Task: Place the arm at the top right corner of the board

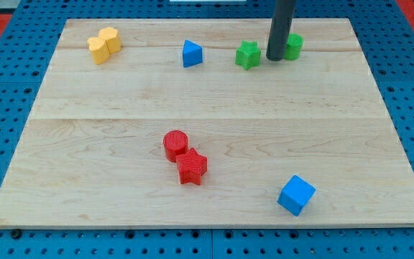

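Note:
The dark rod comes down from the view's top and my tip (275,58) rests on the wooden board (207,101) near its top edge, right of centre. It stands between a green star (247,55) just to its left and a green block (293,46) touching or nearly touching it on the right, partly hidden by the rod. The board's top right corner (347,21) lies further to the right and a little up from my tip.
A yellow block (103,44) sits at the top left. A blue triangle (191,54) lies left of the green star. A red cylinder (175,144) and red star (191,167) touch near the bottom centre. A blue cube (295,195) sits at the bottom right.

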